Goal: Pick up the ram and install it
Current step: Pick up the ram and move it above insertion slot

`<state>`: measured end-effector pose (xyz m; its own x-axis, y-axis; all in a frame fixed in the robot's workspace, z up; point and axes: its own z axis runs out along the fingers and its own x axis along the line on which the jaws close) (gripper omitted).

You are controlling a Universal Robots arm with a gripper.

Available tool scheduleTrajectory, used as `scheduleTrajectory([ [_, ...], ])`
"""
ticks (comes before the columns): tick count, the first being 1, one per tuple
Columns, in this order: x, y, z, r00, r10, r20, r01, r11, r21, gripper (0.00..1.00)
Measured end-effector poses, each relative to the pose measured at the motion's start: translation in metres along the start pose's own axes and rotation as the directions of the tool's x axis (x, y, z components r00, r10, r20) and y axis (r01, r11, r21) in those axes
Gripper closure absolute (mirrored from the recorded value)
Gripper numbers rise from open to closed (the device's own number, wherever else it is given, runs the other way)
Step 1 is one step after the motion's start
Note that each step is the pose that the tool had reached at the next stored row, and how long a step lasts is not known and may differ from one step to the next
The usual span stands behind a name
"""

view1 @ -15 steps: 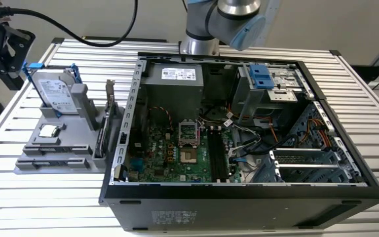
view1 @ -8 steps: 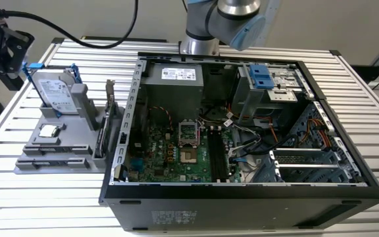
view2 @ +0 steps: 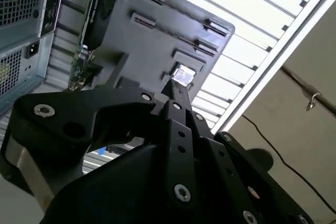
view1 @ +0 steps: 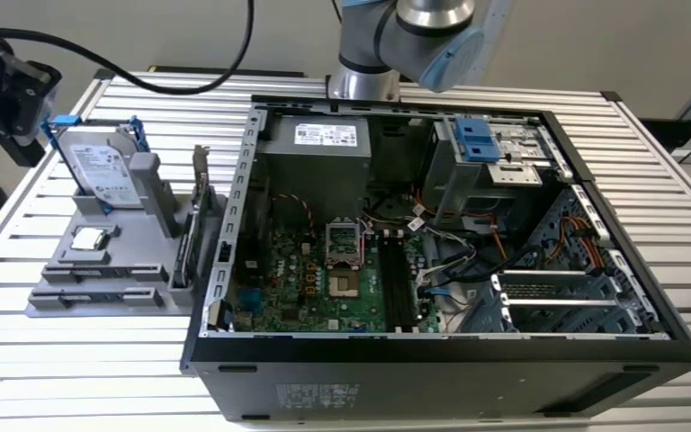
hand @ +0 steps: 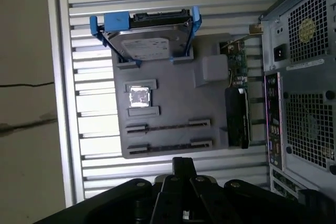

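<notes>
First wrist view, hand [hand: 182,161] clenched near grey holder [hand: 168,108], hard drive [hand: 152,48], upright card [hand: 237,114].

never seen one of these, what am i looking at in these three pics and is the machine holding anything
This is a robot arm working beside an open computer case. The exterior view comes from a camera off the arm and takes in part of the slatted table. Both wrist views come from cameras riding on the arm; the black jointed metal in them is its end effector, the grasping part. It hangs near a grey holder next to the case, fingers shut with nothing visible between them. The holder carries a hard drive in a blue frame, a small square chip and an upright card. Whether a ram stick sits in its two long slots, I cannot tell.
</notes>
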<state>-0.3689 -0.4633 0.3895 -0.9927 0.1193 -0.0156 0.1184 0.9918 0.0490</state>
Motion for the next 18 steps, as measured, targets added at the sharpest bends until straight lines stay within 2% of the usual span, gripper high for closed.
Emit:
scheduleTrajectory([
  [4, 0.0, 0.0, 0.0009, 0.999, 0.045, 0.0023, -0.045, 0.999, 0.0006, 1.0],
  [9, 0.0, -0.0001, 0.0025, 0.9956, 0.093, 0.0047, -0.093, 0.9956, 0.0011, 1.0],
  [18, 0.0001, -0.0003, 0.0063, 0.9852, 0.171, 0.0086, -0.171, 0.9853, 0.002, 1.0],
])
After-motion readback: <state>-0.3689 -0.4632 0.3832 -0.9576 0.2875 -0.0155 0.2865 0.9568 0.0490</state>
